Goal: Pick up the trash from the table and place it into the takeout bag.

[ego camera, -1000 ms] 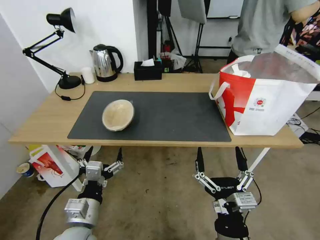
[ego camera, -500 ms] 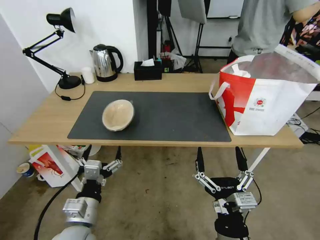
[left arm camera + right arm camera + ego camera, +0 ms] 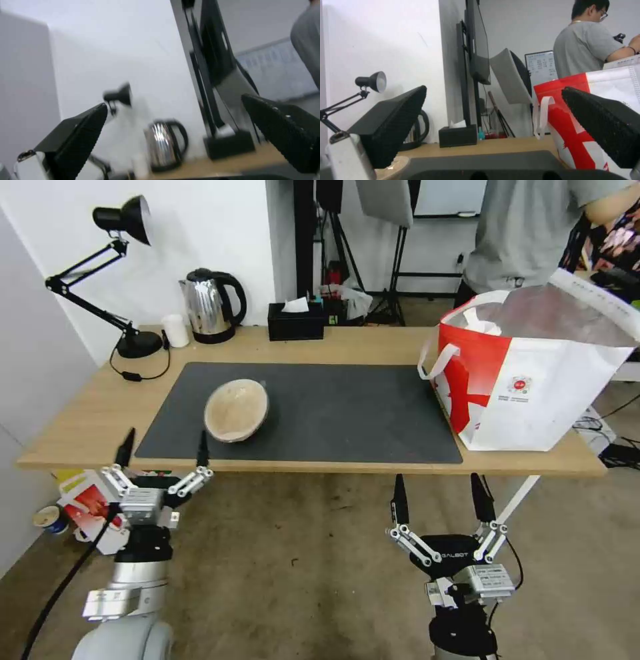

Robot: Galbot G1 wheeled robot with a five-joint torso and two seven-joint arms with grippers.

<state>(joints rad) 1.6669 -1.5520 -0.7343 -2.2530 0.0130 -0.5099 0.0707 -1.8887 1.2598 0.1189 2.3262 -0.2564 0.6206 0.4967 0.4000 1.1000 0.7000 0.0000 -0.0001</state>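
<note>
Sitting lidded on the mat (image 3: 347, 413), the tan bowl (image 3: 236, 410) faces the takeout bag (image 3: 533, 380).

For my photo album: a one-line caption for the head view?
Tan bowl on the table, takeout bag beside; both tools wait open.

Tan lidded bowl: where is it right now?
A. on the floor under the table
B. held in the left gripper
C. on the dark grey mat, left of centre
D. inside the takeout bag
C: the tan lidded bowl rests on the dark grey mat left of centre, apart from the open left gripper at the table's near edge.
</note>
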